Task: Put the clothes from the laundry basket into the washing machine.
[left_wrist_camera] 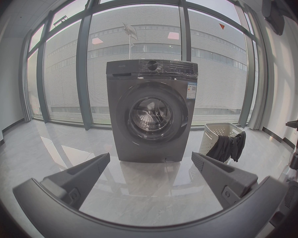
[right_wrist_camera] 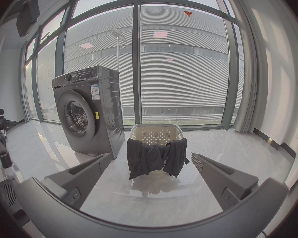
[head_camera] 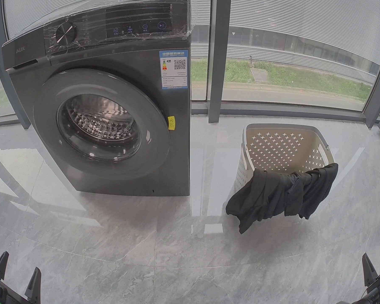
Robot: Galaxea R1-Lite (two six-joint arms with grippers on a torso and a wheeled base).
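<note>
Basically nothing has been loaded yet; the task is judged to be right at its start.
The dark clothes (head_camera: 278, 195) are draped over the front rim of the laundry basket (head_camera: 283, 127) and hang down its outside toward the floor. The basket is set on the floor near the washing machine (head_camera: 101, 106), off to its right. No garment can be made out in the drum, just bare metal. The left gripper (head_camera: 19, 264) and right gripper (head_camera: 376, 250) are held low, well apart from the basket, with the fingers (left_wrist_camera: 82, 176) spread apart on both and nothing gripped. So everything is left: the clothes have to be picked up, carried over and pushed in. Whether the door is shut can't be told for sure.
</note>
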